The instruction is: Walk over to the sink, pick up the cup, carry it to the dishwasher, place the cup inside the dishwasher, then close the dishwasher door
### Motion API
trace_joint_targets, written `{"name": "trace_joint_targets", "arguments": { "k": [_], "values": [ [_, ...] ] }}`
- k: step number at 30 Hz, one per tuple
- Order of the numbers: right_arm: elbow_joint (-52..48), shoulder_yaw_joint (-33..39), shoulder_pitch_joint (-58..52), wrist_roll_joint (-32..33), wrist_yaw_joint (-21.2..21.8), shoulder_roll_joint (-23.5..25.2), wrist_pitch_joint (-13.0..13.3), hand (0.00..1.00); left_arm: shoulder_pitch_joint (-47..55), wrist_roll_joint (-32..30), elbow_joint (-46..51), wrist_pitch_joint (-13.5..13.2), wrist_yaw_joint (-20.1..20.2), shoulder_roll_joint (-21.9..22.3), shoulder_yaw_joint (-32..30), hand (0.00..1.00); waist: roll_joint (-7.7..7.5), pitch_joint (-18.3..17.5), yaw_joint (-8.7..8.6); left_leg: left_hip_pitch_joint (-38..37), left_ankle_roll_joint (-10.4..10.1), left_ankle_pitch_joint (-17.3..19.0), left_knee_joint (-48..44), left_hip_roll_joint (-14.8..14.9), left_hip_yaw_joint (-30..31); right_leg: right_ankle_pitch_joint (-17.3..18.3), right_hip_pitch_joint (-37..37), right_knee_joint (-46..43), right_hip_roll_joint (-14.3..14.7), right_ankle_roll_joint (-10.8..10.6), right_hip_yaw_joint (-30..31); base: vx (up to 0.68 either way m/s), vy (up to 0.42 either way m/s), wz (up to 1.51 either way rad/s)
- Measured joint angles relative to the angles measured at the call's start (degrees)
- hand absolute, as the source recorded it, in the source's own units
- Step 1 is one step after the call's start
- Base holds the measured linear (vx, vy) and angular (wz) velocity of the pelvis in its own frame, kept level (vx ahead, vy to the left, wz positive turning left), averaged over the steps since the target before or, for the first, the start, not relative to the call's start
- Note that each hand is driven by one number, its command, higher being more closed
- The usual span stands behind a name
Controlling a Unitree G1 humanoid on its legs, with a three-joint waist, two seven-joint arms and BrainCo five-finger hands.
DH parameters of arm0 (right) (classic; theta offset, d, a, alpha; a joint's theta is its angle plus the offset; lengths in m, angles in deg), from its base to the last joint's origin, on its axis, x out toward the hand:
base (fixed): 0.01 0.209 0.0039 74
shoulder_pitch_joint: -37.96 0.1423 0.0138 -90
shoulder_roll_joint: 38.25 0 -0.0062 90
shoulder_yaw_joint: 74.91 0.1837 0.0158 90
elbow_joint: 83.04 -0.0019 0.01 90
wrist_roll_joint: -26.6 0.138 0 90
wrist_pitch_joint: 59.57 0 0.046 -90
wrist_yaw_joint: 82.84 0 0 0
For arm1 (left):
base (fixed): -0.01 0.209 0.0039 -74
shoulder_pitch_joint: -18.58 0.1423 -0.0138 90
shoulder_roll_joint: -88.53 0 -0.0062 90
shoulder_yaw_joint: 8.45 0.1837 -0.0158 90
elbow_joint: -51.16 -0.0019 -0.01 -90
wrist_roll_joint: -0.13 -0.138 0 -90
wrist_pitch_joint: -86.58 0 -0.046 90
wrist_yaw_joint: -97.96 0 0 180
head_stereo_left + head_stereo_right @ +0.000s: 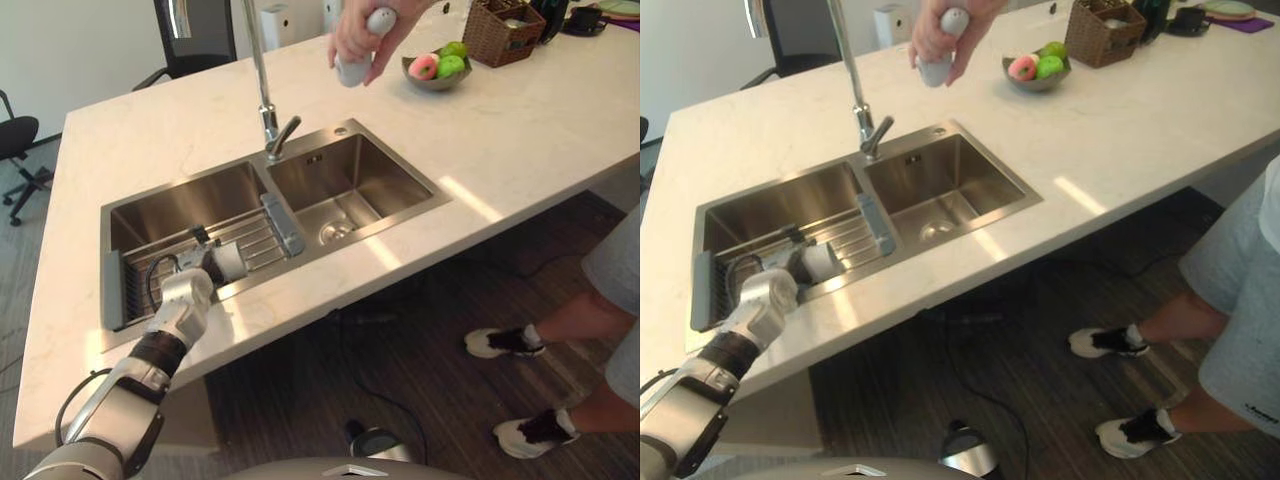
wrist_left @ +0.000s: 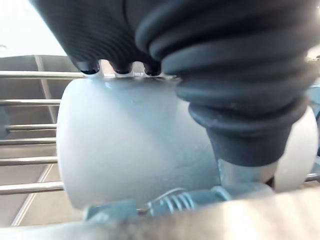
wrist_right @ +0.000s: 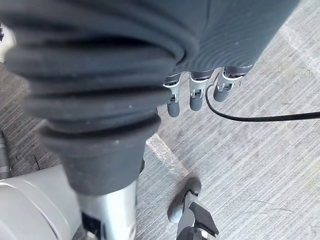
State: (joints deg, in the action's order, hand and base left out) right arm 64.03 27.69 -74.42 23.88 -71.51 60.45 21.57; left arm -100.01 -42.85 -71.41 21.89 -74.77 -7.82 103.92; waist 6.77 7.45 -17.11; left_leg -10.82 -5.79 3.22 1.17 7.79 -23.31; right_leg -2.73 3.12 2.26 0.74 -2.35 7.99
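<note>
My left hand (image 1: 188,292) reaches over the counter's (image 1: 520,140) front edge into the sink's (image 1: 190,200) left basin. There the cup (image 1: 229,262) lies on its side on the wire rack (image 1: 262,240), at about one o'clock from my palm. On the left wrist camera the fingertips (image 2: 122,69) hook over the cup's far side and the thumb (image 2: 245,145) crosses its near side, but the hand is still open over it while it rests on the bars. My right hand (image 3: 196,95) hangs over the floor, fingers loose and holding nothing. At twelve o'clock, past the faucet (image 1: 265,90), a person's hand (image 1: 355,35) holds a pale object (image 1: 352,68) above the counter.
</note>
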Motion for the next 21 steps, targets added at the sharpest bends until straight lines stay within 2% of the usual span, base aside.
{"name": "trace_joint_targets", "arguments": {
  "k": [6,13,16,21],
  "values": [
    [-0.56,-0.63,0.07,-0.03,0.69,0.06,-1.29,0.0,-1.66,-3.94,-2.74,1.22,5.76,0.76,0.19,1.0,0.11,-0.09,-0.28,-0.27,0.02,0.03,0.04,-0.01,0.13,0.02,0.41,0.19,0.0,-0.01,-0.22,0.0,0.0,0.0],
    [-0.96,-1.36,0.16,-2.25,0.76,-0.11,-1.88,0.0,-3.5,-2.45,-6.88,1.61,5.84,1.6,0.14,1.0,-0.11,-0.17,-0.32,-0.34,0.0,0.06,0.03,-0.02,0.57,0.12,0.94,0.98,0.14,-0.2,-0.46,0.0,-0.004,0.01],
    [-0.94,-2.63,0.23,-2.35,0.76,-0.17,-2.18,0.0,-3.89,1.42,-7.91,0.56,3.36,1.58,0.11,1.0,-0.16,-0.21,-0.24,-0.33,-0.01,0.06,0.06,-0.04,0.63,0.07,1.05,1.45,0.16,-0.22,-0.48,0.0,0.0,0.0],
    [-0.91,-3.12,0.72,-3.49,0.64,-0.33,-2.04,0.0,-4.11,13.4,-8.81,-6.24,-5.0,1.46,0.51,1.0,-0.21,-0.33,-0.17,-0.23,0.04,0.07,0.11,-0.35,1.22,-0.5,1.78,2.38,-0.22,-0.2,-0.95,0.0,-0.006,0.04]
  ]
}}
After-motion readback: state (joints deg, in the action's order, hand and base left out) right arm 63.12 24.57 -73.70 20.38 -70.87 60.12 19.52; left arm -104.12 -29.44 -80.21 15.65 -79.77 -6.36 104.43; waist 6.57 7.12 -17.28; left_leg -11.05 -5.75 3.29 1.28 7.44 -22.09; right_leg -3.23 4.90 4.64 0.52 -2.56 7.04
